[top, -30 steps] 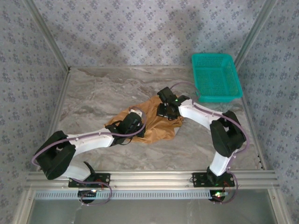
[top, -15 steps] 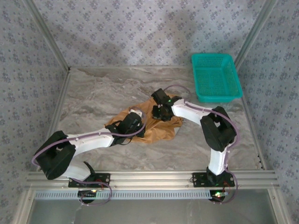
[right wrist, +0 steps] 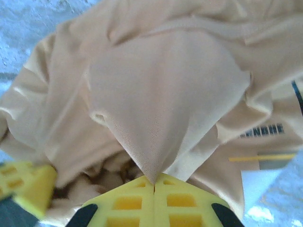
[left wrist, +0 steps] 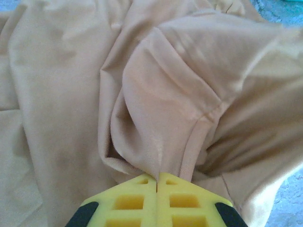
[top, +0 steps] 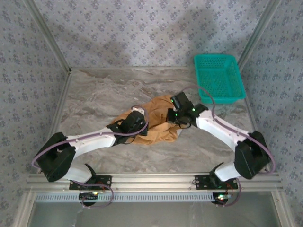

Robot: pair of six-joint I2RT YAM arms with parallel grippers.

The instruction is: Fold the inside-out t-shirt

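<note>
Cloth like this gives little resistance. The t-shirt (top: 158, 131) is an orange-tan heap, crumpled in the middle of the table (top: 99, 94), and it sags and creases wherever it is not held. It looks light, limp and slightly grippy rather than slick, so a pinch should hold. Any pull, though, will probably drag the loose layers underneath along with it.

The left end effector (left wrist: 157, 176) has its yellow pads pressed together on a raised ridge of fabric beside a stitched seam (left wrist: 204, 116), which may be a sleeve edge. The right end effector (right wrist: 155, 182) is likewise clamped on the shirt, with a single layer rising to a tented peak between its pads. A dark printed label (right wrist: 262, 130) lies off to that side. From above, both arms meet over the heap, left on its near-left part and right on its far-right part. A green basket (top: 215, 57) stands well apart at the far right corner.

Seams, hems and sleeve or shoulder edges are likely the best places to hold, since doubled stitching stretches less and shows where the garment's outline runs. A pinch in mid-panel only lifts a cone of cloth and leaves the shape unreadable. Spreading it flat probably needs two well-separated holds on one edge.
</note>
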